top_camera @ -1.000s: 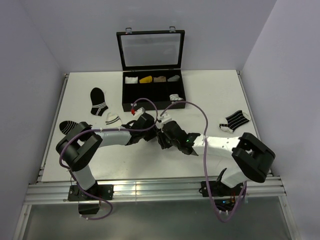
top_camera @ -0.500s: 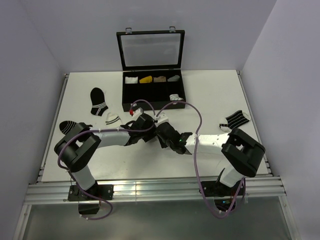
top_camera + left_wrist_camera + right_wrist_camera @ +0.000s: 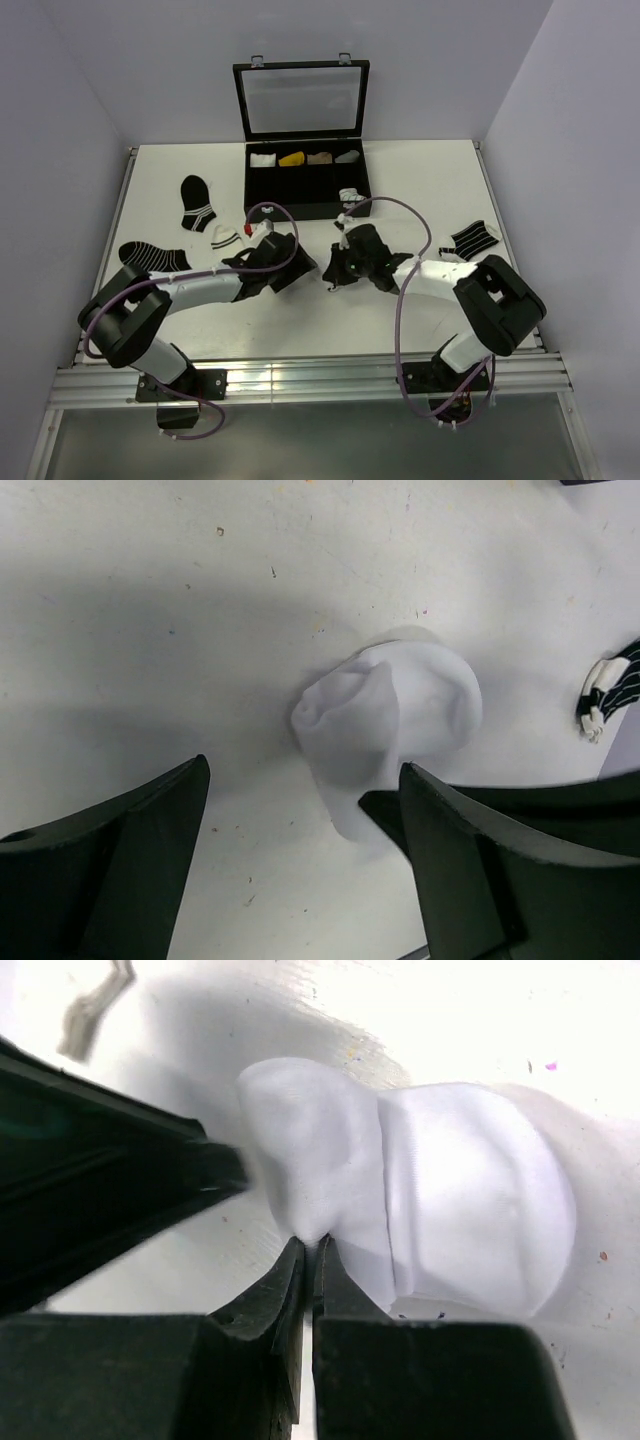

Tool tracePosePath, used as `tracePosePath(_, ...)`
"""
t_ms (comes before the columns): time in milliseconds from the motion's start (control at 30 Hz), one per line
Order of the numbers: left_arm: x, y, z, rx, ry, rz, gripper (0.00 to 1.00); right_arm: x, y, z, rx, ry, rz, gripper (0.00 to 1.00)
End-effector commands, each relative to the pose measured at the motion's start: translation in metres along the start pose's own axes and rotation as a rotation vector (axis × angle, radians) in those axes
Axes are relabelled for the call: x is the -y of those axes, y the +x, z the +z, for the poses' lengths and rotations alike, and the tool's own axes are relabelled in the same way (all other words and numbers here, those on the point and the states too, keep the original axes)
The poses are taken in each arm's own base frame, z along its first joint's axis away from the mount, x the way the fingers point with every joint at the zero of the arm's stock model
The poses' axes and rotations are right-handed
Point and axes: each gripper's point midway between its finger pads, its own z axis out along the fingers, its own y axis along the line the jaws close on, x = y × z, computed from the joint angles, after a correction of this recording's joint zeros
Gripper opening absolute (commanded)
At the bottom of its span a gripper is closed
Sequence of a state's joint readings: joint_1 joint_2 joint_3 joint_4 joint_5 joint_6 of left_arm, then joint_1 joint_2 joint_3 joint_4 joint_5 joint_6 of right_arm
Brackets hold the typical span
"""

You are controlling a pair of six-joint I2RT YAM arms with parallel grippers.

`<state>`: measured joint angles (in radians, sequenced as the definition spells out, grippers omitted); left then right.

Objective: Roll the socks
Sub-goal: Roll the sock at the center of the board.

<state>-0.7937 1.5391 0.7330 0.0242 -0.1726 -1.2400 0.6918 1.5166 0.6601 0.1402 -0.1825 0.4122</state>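
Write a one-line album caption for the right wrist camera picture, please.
The right gripper, fingertips shut, pinches a fold of a crumpled white sock on the white table.

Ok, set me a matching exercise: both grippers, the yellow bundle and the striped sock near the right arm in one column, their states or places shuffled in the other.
Column one
1. left gripper
2. right gripper
3. yellow bundle
4. striped sock

Column two
A. lying flat on the table
B. shut on a fold of the white sock
C. in the back row of the box
D. open, above the white sock

Pairs: 1-D, 2-B, 3-C, 4-A
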Motion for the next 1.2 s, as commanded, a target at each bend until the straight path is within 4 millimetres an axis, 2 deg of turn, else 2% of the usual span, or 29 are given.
tracePosePath(0,0.01,-0.006,-0.011,0.027,0.053,-0.026,0.83,-0.004,0.02,-0.008,-0.084,-0.146,0.158,0.0)
tracePosePath(33,0.01,-0.006,-0.012,0.027,0.059,-0.028,0.83,-0.002,0.015,-0.008,-0.078,-0.194,0.196,0.0)
tracePosePath(67,0.008,-0.005,-0.012,0.025,0.063,-0.027,0.83,0.0,0.016,-0.008,-0.084,-0.212,0.242,0.0)
tracePosePath(100,0.015,-0.006,-0.012,0.029,0.092,-0.026,0.82,0.002,0.022,-0.009,-0.098,-0.234,0.277,0.0)
tracePosePath(167,0.016,-0.003,-0.01,0.022,0.105,-0.013,0.82,0.006,0.018,-0.008,-0.094,-0.3,0.355,0.0)
tracePosePath(200,0.017,-0.002,-0.009,0.018,0.115,-0.011,0.81,0.009,0.023,-0.008,-0.103,-0.315,0.383,0.0)
tracePosePath(367,0.028,0.004,0.0,-0.008,0.153,0.015,0.8,0.022,0.022,-0.006,-0.108,-0.409,0.495,0.0)
tracePosePath(533,0.032,0.007,0.01,-0.024,0.144,0.039,0.78,0.036,0.03,0.0,-0.134,-0.376,0.528,0.0)
tracePosePath(733,0.023,0.013,0.029,-0.038,0.1,0.064,0.76,0.048,0.037,0.003,-0.162,-0.338,0.566,0.01)
tracePosePath(1000,0.018,0.019,0.042,-0.054,0.073,0.088,0.72,0.071,0.05,0.007,-0.193,-0.256,0.627,0.08)
tracePosePath(1167,0.013,0.025,0.05,-0.083,0.052,0.099,0.68,0.084,0.048,0.007,-0.18,-0.173,0.623,0.12)
